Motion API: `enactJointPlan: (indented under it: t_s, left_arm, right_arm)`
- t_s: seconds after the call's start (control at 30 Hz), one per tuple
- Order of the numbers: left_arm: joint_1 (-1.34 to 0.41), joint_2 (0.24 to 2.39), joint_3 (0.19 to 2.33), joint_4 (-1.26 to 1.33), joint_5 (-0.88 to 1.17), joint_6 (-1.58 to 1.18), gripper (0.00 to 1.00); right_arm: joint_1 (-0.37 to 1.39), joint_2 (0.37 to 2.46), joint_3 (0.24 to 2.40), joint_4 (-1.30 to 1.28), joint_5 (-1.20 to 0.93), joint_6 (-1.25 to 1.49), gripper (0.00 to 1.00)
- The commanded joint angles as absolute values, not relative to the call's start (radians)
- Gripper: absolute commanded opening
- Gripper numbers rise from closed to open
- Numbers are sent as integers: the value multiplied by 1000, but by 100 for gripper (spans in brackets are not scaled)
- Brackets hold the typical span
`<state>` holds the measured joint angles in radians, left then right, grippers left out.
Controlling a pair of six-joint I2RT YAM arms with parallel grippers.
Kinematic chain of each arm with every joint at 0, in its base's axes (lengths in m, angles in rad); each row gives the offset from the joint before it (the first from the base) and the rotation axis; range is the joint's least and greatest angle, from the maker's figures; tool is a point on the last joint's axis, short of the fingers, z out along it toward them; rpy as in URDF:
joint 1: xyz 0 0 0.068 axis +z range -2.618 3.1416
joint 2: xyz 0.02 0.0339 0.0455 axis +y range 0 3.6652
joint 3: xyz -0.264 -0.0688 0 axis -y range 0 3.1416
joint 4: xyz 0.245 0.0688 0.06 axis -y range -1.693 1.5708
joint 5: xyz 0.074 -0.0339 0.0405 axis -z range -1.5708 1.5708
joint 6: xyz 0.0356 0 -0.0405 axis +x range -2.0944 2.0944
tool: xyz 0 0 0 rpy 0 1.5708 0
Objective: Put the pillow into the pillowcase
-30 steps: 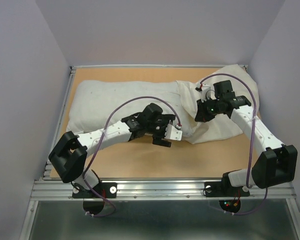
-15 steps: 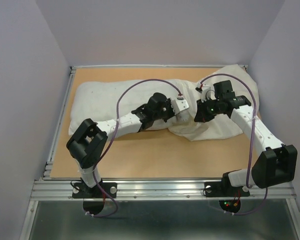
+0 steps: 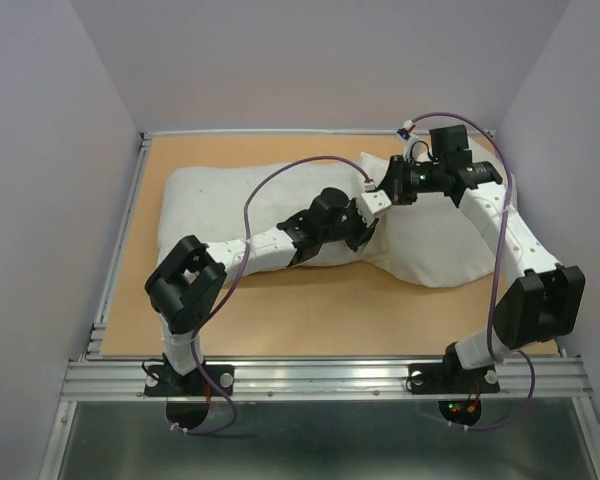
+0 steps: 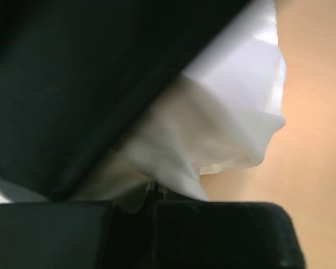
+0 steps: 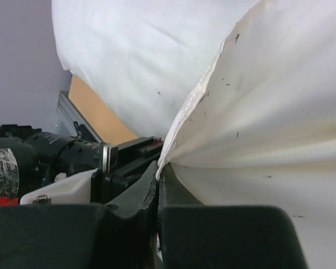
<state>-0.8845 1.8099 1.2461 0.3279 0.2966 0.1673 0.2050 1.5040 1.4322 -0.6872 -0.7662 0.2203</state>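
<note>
Pillow point(image 3: 220, 195): flat on the bench point(image 3: 310, 310), left of centre, toward the far side. Right end at the mouth of the pillowcase point(image 3: 450, 240); how far inside, hidden by the arms.
Pillowcase: on the right half of the bench, wrinkled, mouth facing left toward the pillow.
Left arm point(image 3: 270, 243): stretched rightward along the near edge of the pillow, wrist at the pillowcase mouth.
Left jaws: pressed together, pinching a thin fold of pale cloth with a hemmed edge, seemingly the near lip of the pillowcase point(image 4: 213, 145). Bare bench point(image 4: 319, 140) to the right of the fold.
Right arm point(image 3: 490, 215): reaching in from the right above the pillowcase, wrist just beyond the left one.
Right jaws: pressed together on the pillowcase point(image 5: 269, 112) hem, cloth fanning up and right from the pinch. Pillow point(image 5: 134, 50) behind the hem, up and to the left.
Both pairs of jaws: close together at the mouth, right pair on the far side, left pair on the near side.
</note>
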Motion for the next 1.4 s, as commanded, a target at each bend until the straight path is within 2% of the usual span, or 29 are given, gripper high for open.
enactJointPlan:
  t_s: [0.0,0.03,0.1,0.13,0.17,0.27,0.4,0.53,0.63,0.73,0.8,0.9,0.93,1.03,1.07,1.1,1.13,1.17,1.23,1.27,1.3,1.33,1.37]
  left_arm:
    - [-888,1671,1162,443,428,138,16]
    - [-878,1631,1122,434,463,184,30]
    - [-873,1499,1019,384,566,260,49]
    - [-873,1458,1005,276,598,308,58]
    - [-874,1381,993,218,633,386,78]
    - [-856,1265,1038,-6,634,504,94]
    - [-741,1236,1165,-213,667,515,98]
    - [-550,1376,1343,-350,670,600,98]
    - [-376,1553,1526,-354,701,595,98]
    - [-348,1785,1774,-415,736,649,99]
    - [-347,1949,1936,-518,790,736,99]
    - [-351,2147,2123,-619,853,797,99]
    - [-351,2196,2170,-694,874,816,99]
    - [-368,2353,2322,-860,903,897,99]
    - [-377,2390,2342,-908,922,960,99]
    - [-380,2396,2332,-948,930,995,99]
    - [-383,2395,2306,-977,940,1023,98]
    - [-387,2376,2237,-1017,952,1049,82]
    - [-397,2343,2168,-1019,951,1081,54]
    - [-400,2297,2105,-1003,940,1077,25]
    - [-403,2268,2070,-977,931,1066,13]
    - [-406,2231,2028,-891,916,1051,4]
    - [-419,2151,1946,-830,864,1007,0]
  right_arm:
    - [190,1511,1467,-604,-853,373,1]
    - [177,1508,1419,-604,-838,358,1]
    - [169,1490,1364,-607,-830,332,1]
    - [169,1483,1338,-607,-822,312,1]
    - [169,1476,1283,-607,-819,290,2]
    - [175,1442,1189,-610,-784,213,4]
    - [208,1401,1094,-609,-715,115,11]
    - [273,1382,1066,-609,-644,25,15]
    - [307,1399,1078,-623,-580,-43,17]
    - [324,1416,1085,-666,-543,-90,18]
    - [328,1417,1101,-699,-517,-101,23]
    - [327,1413,1155,-730,-476,-101,33]
    - [327,1414,1170,-745,-465,-98,42]
    - [327,1407,1241,-755,-416,-94,51]
    - [324,1407,1284,-761,-397,-89,65]
    - [321,1407,1314,-764,-381,-87,72]
    - [315,1410,1342,-764,-368,-84,78]
    - [287,1426,1371,-764,-359,-80,85]
    - [221,1457,1475,-764,-383,-66,85]
    - [192,1507,1520,-762,-390,-57,86]
    - [164,1535,1560,-762,-396,-48,86]
    - [135,1577,1600,-764,-403,-31,86]
    - [85,1651,1691,-765,-414,-28,86]
